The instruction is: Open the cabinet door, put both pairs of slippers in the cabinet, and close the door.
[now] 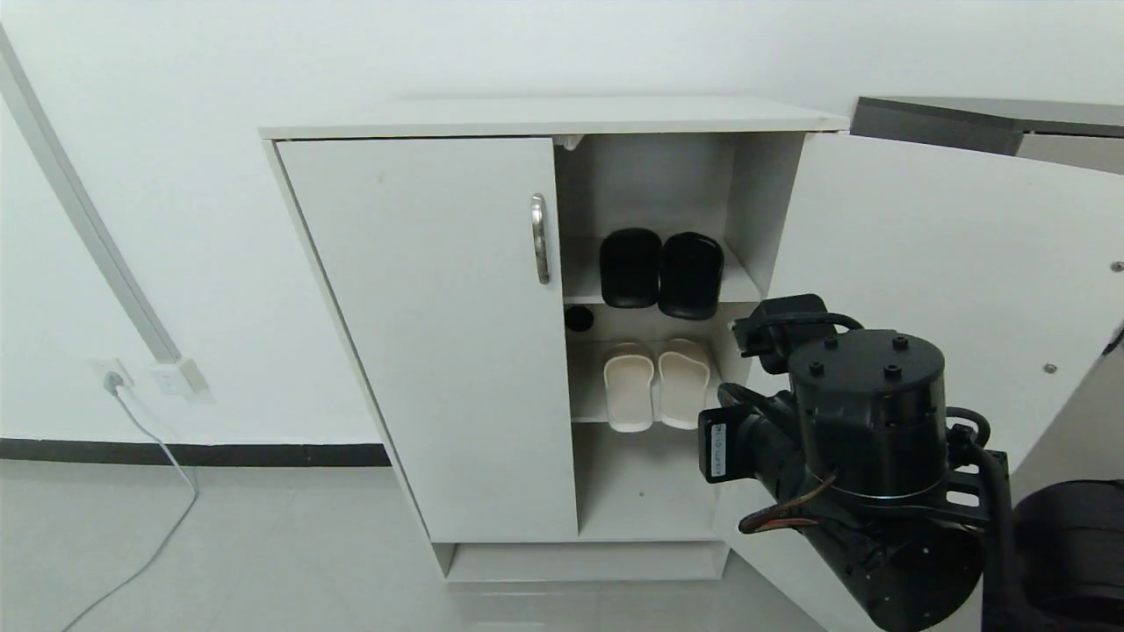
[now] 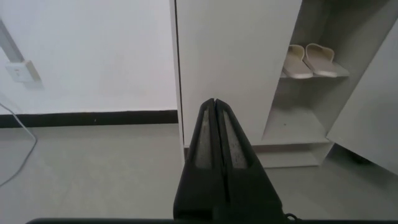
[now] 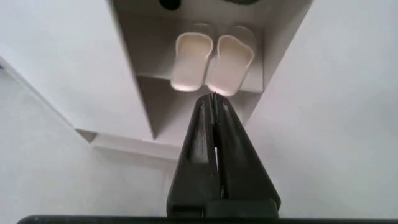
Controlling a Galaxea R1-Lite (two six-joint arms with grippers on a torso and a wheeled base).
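**Head view: cabinet half open, both pairs of slippers shelved**

The white cabinet stands against the wall. Its right-hand door is swung wide open and its left-hand door is shut. The right arm sits in front of the open door's lower part. Inside, the black slippers lie side by side on the upper shelf. The white slippers lie side by side on the shelf below, heels toward the opening. The right gripper has its fingers pressed together on nothing, pointing at the white pair from just outside the cabinet. The left gripper is likewise closed and empty, low over the floor before the shut door. A metal handle runs upright on that door's edge.
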